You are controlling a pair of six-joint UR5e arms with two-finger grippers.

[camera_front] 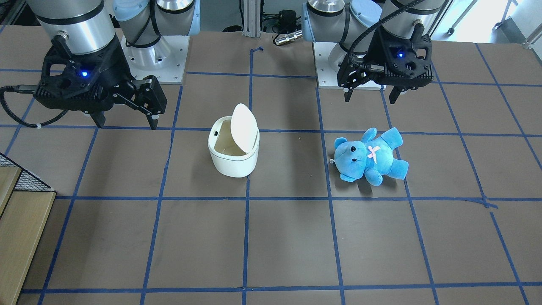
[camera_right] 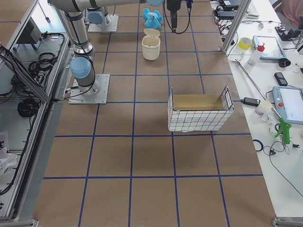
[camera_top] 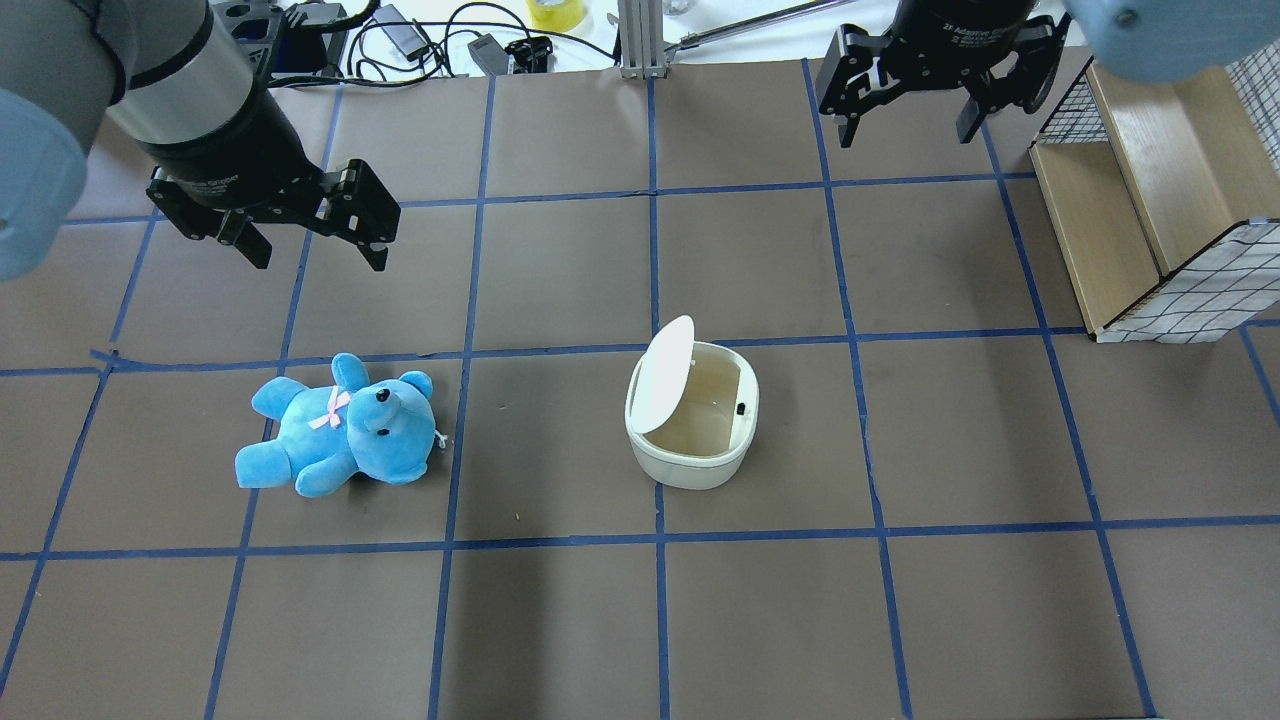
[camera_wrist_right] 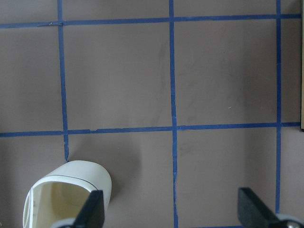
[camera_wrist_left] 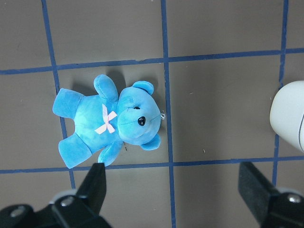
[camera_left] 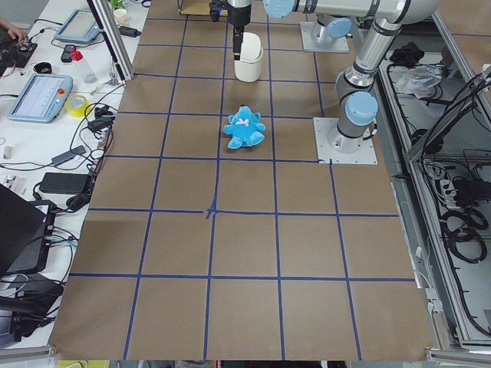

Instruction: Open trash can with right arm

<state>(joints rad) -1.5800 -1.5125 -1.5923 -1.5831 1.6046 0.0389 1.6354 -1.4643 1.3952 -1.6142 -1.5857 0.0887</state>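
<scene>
The white trash can (camera_front: 233,163) stands mid-table with its lid (camera_front: 244,127) swung up and its inside showing; it also shows in the overhead view (camera_top: 690,460) and low left in the right wrist view (camera_wrist_right: 71,190). My right gripper (camera_front: 125,120) is open and empty. It hovers above the table, apart from the can, on the side of it (camera_top: 908,135) away from the robot. My left gripper (camera_front: 370,98) is open and empty, hovering near the blue teddy bear (camera_front: 368,154), which lies on its back (camera_wrist_left: 109,123).
A wire-sided wooden box (camera_top: 1150,200) stands at the table's right end. The table is brown with a blue tape grid. Cables and small gear lie beyond the far edge (camera_top: 480,45).
</scene>
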